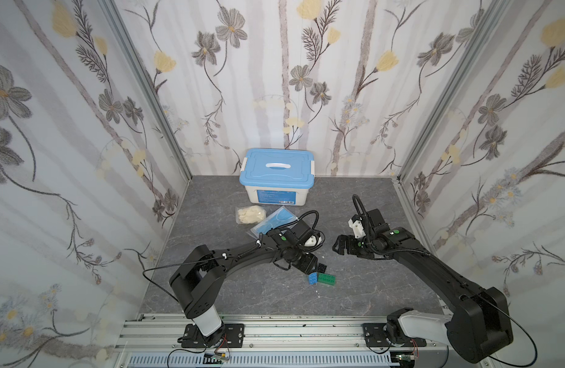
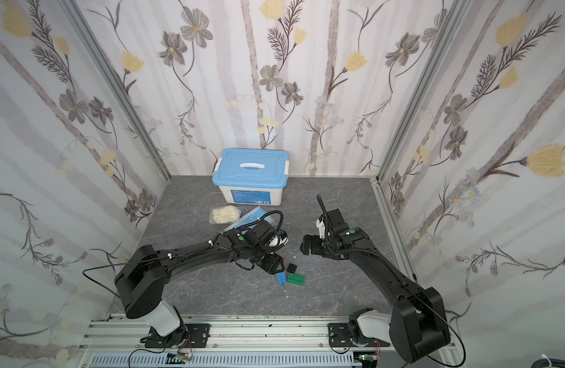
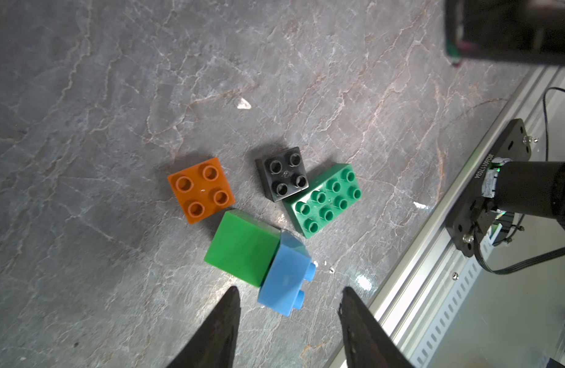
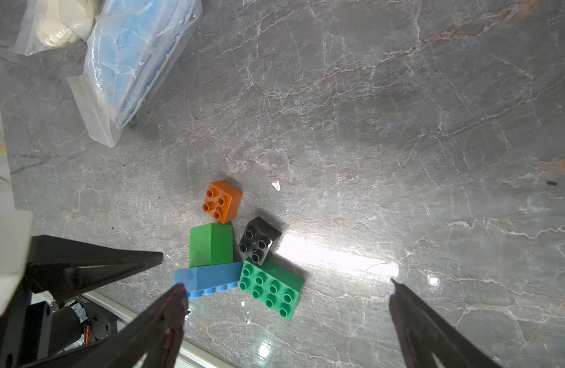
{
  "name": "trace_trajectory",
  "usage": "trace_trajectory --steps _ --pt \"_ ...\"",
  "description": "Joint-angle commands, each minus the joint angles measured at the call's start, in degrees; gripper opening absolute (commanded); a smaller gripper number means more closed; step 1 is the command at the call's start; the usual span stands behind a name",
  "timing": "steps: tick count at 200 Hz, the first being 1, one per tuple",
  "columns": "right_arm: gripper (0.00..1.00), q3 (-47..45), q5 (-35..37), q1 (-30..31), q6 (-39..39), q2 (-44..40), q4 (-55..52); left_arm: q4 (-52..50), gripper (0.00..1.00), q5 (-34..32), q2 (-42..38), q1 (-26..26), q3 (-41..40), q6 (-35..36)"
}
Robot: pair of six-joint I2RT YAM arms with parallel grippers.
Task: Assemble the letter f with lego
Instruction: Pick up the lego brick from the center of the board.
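Left pincer (image 3: 289, 290): fingers spread, nothing between them, tips just short of the blue brick (image 3: 286, 274). Right pincer (image 4: 286, 283): spread wide, empty, near the bricks and touching none.

Grey marbled table (image 1: 370, 286). White box (image 1: 276, 169) with a blue lid stands at the back wall. Mask pack (image 1: 273, 223) and glove bag (image 1: 251, 214) lie in front of it.

All five bricks sit in one loose cluster near the front rail, under the left pincer:
- long green brick (image 3: 325, 200), studs up.
- blue brick on its side, studs pointing away from the plain green brick (image 3: 241, 247). The two are face to face; cannot tell if joined.
- plain green brick shows a smooth face upward.
- orange brick (image 3: 201, 190), studs up, just beside the plain green one.
- black brick (image 3: 282, 173), studs up, touching the long green brick.
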Motion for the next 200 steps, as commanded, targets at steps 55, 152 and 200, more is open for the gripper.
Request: trace_trajectory --steps 55,152,200 --pt "0.99 -1.0 -2.4 -0.1 -0.1 -0.9 3.7 -4.6 0.45 2.7 4.1 0.6 3.1 5.2" --pt "0.99 -0.9 -3.1 -0.1 -0.2 -0.6 3.9 -5.0 0.38 3.7 5.3 1.4 3.6 5.4" --pt "0.99 -0.9 -3.3 -0.1 -0.2 -0.6 3.9 -5.0 0.36 4.5 5.5 1.4 3.6 5.4"
